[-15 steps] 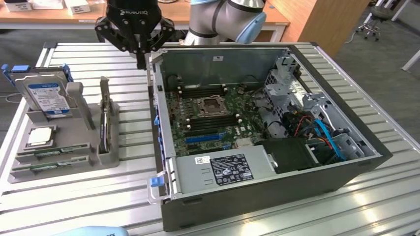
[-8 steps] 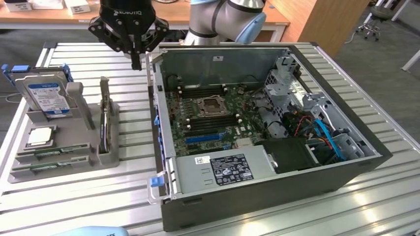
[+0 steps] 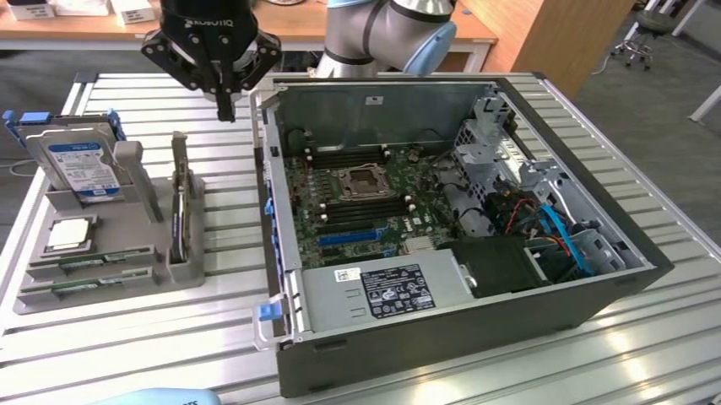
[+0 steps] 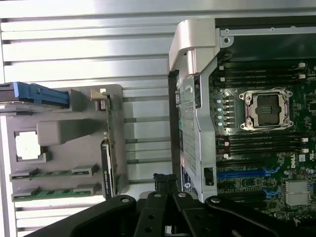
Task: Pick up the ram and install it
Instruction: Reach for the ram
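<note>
Aloft, one claw (image 3: 226, 112) shut and empty, two ram sticks (image 3: 101, 258) flat in one tray (image 3: 171, 270).

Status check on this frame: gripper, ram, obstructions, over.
Black gripper shut, empty, hovering between grey plastic tray and open computer case. Both long green ram sticks seated in tray. Nothing over them.

Upright "ROBOTIQ" on the gripper (image 3: 225, 111), upper left; hard drive label (image 3: 81, 166) and power supply label (image 3: 394, 291) too small to read.

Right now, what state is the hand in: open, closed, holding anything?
Hand: closed, fingers together, holding nothing.
</note>
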Robot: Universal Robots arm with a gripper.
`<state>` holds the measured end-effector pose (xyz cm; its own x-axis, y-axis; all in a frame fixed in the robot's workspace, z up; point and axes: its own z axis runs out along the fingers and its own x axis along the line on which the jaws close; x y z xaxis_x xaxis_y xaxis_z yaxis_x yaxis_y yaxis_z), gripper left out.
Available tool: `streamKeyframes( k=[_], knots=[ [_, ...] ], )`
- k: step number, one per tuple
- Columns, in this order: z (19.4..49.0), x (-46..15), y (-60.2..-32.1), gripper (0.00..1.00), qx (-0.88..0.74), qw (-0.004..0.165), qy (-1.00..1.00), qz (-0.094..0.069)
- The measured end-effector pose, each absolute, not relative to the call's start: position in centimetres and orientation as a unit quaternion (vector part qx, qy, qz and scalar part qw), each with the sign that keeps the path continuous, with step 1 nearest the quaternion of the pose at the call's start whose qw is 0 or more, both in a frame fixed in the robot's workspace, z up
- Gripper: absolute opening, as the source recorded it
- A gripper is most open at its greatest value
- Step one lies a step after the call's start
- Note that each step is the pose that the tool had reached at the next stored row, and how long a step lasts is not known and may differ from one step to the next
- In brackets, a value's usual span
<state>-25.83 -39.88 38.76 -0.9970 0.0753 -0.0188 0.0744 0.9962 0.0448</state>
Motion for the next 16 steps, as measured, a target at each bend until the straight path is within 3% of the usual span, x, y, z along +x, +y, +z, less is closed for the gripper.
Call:
streamKeyframes(
  k=[16],
  knots=[
    [38.4, -28.3, -39.9, 0.10, 0.038, 0.008, 0.999, 0.022]
  ],
)
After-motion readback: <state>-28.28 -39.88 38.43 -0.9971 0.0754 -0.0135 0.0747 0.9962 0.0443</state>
